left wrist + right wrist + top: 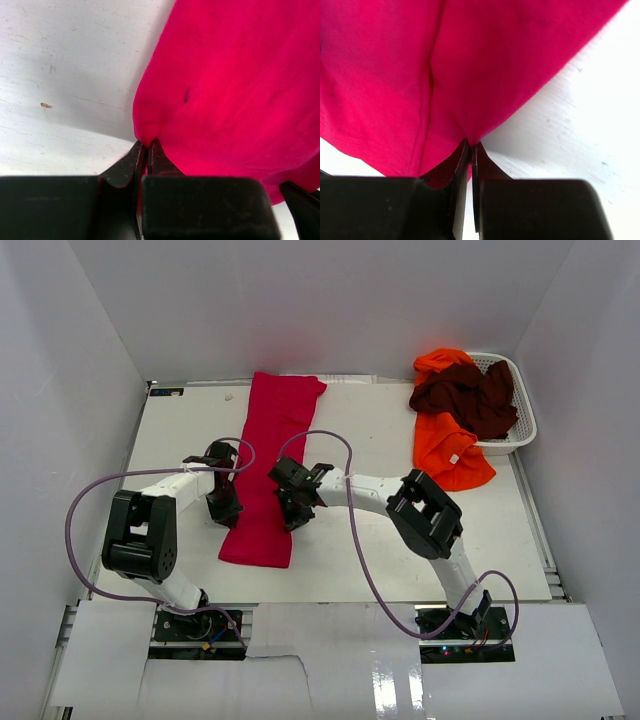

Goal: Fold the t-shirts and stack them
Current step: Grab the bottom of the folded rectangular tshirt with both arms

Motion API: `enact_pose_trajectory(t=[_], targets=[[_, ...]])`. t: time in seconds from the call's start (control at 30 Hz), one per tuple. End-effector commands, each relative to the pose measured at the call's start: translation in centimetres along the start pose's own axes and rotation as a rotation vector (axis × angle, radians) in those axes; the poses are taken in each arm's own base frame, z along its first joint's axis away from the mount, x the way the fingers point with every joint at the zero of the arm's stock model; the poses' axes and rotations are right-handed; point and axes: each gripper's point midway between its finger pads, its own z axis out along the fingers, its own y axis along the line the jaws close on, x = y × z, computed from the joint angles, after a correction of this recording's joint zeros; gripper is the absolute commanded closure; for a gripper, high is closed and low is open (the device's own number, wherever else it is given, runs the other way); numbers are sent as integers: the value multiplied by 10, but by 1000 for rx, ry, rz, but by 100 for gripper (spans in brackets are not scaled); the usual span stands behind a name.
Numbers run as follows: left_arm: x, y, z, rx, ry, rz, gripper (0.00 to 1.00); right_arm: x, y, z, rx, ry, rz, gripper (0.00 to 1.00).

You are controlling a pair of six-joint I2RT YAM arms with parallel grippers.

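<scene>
Pinched shut with the left gripper point(147, 146): left edge of the crimson-red t-shirt point(272, 455) (long strip, centre frame). Clamped likewise on its right edge with the right gripper point(470, 146). Liable to slip from such thin bites, or skew if lifted unevenly. Upper right: orange t-shirt point(452, 455) and maroon t-shirt point(465, 398) spilling from the basket point(526, 428). Three shirts, two grippers, one basket.

The right claw point(470, 150) pinches the crimson-red t-shirt point(445, 65) where the cloth draws to a point, its dark fingers point(487, 167) pressed together. A crease runs up the shirt. White bench point(580, 120) shows at right.
</scene>
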Motion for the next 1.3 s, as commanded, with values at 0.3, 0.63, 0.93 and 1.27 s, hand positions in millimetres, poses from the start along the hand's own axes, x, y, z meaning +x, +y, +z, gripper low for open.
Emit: enact_pose_trajectory(t=[0.3, 0.63, 0.93, 1.27], targets=[[6, 9, 7, -46, 37, 28, 100, 56, -81, -4, 197, 129, 36, 92], [35, -25, 4, 126, 151, 55, 91, 66, -73, 1, 86, 164, 45, 72], [65, -44, -13, 203, 205, 58, 61, 79, -55, -8, -6, 180, 67, 55], [82, -38, -27, 216, 216, 49, 58, 109, -60, -21, 72, 209, 44, 64]])
